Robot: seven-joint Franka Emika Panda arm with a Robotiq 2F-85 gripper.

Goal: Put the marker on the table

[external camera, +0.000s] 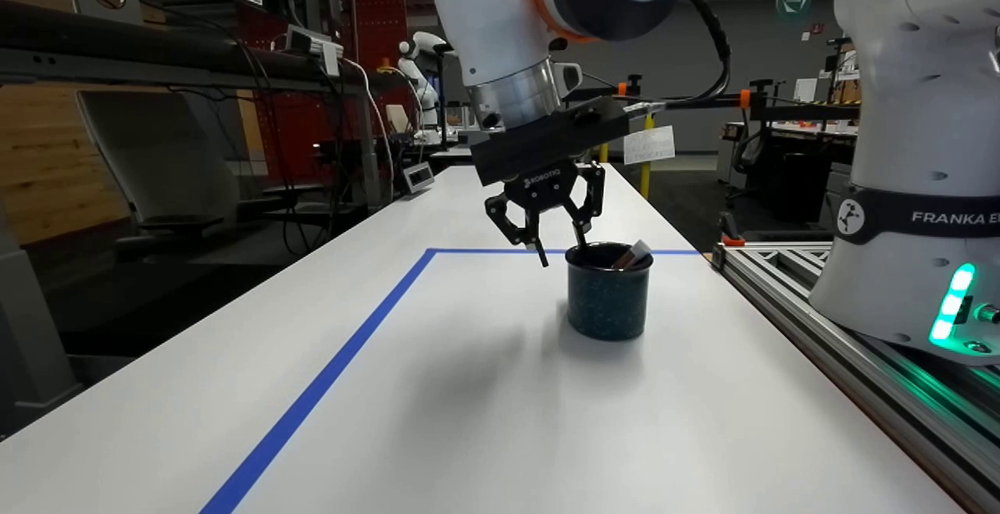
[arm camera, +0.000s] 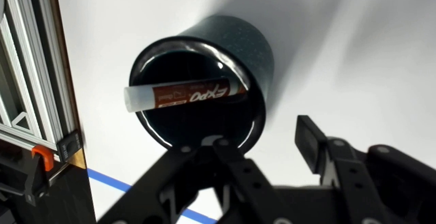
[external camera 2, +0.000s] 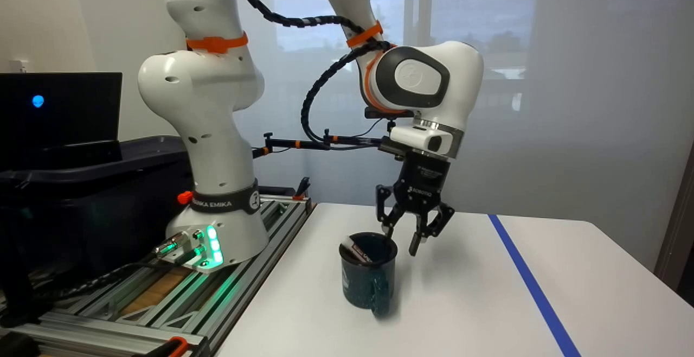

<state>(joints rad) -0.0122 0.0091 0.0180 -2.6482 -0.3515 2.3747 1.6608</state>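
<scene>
Marker is leaning inside the cup, white end poking out over the rim on the side facing the robot base and metal rail; the lower end is disappearing into the dark interior. Cup is standing upright on the white surface, so the task is waiting on extraction.

Jaws: standing partly spread, nothing being gripped. One is hanging at the rim on the side away from the base, the other outside the cup. Whether the inner tip is dipping into the mouth or stopping above it, I am not managing to tell.

Relation deciding the coming move: from the jaws, the marker is lying toward the base, near the inner jaw but not between the two. In the wrist view its long axis is running nearly parallel to the line joining the jaws, not across it.

Guess at step: lining up for a grasp. Next move is probably calling for a shift toward the white end and a wrist turn, so that the jaws are straddling the barrel. Closing from here would be risking a pinch on the cup wall.
</scene>
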